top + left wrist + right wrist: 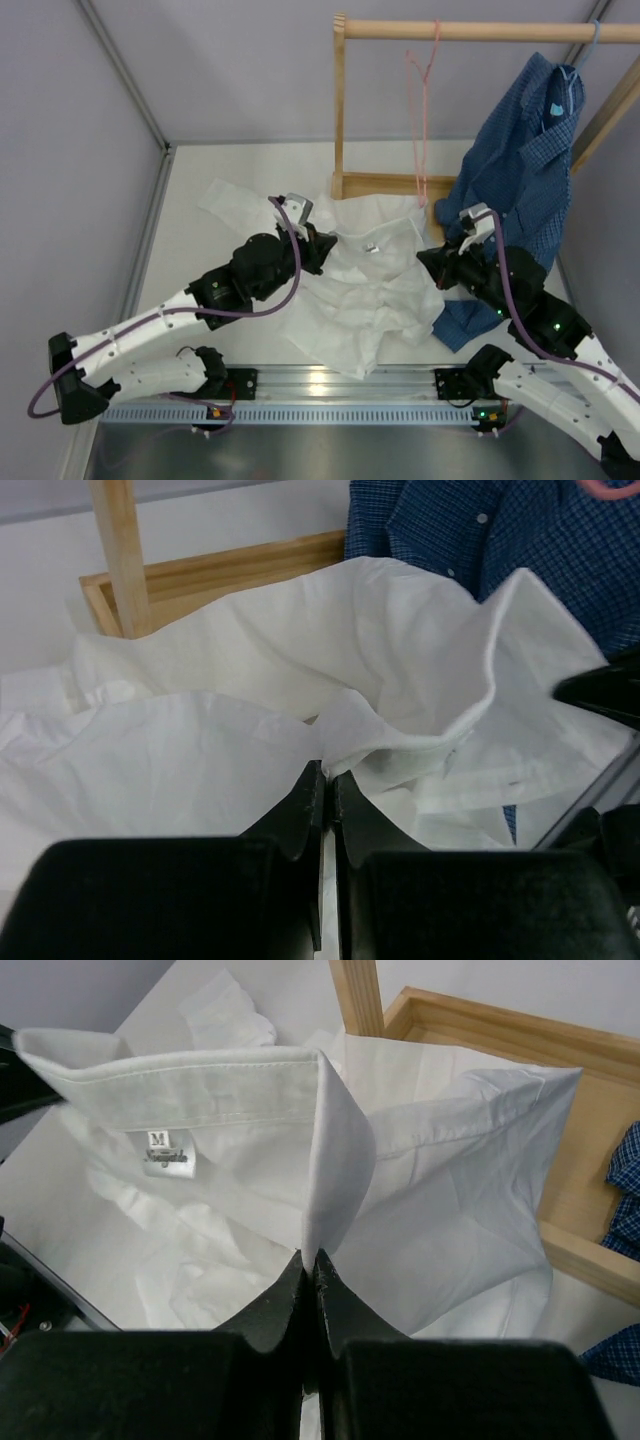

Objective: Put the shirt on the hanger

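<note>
The white shirt (365, 290) lies crumpled on the table below the wooden rack. My left gripper (325, 245) is shut on a fold of the shirt (250, 680) near the collar's left side. My right gripper (432, 262) is shut on the collar's right end (335, 1150); the collar stands up with an "M" size label (165, 1152) showing. The pink wire hanger (420, 90) hangs from the rack's top rod (480, 31), above and behind the shirt, apart from both grippers.
A dark blue checked shirt (525, 150) hangs on a light blue hanger (588, 45) at the rod's right end and drapes onto the table behind my right arm. The rack's upright post (339, 110) and base frame (385, 184) stand just behind the white shirt.
</note>
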You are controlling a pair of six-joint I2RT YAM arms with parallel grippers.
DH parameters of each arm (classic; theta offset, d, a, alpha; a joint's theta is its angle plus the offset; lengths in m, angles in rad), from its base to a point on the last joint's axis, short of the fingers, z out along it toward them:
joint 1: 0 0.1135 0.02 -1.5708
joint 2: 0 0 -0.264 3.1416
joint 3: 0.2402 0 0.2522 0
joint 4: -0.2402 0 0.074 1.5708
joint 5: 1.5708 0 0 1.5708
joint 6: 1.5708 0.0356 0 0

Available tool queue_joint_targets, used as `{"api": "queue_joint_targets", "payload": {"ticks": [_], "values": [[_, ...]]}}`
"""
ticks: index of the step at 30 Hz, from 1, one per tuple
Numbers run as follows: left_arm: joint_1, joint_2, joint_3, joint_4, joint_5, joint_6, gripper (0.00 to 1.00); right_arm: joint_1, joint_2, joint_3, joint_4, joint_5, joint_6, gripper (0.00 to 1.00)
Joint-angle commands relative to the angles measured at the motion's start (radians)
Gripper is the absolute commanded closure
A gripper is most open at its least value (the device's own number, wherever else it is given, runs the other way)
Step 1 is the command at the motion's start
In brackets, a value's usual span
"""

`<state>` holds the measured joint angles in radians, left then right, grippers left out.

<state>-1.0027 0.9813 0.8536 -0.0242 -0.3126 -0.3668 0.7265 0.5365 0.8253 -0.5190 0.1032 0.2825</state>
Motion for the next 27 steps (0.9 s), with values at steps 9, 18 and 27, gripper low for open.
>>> {"api": "queue_joint_targets", "payload": {"ticks": [9, 18, 27], "values": [[-0.088, 0.037, 0.173, -0.562, -0.088, -0.172, 1.00, 0.008, -0.042, -0.107, 0.017, 0.043, 0.030, 0.95], [-0.088, 0.016, 0.128, -0.571, -0.013, -0.165, 1.00, 0.008, -0.121, -0.052, 0.073, -0.276, -0.052, 0.47], [-0.088, -0.015, 0.140, -0.572, 0.030, -0.156, 1.00, 0.048, 0.249, 0.069, 0.184, -0.479, -0.184, 0.33]]}}
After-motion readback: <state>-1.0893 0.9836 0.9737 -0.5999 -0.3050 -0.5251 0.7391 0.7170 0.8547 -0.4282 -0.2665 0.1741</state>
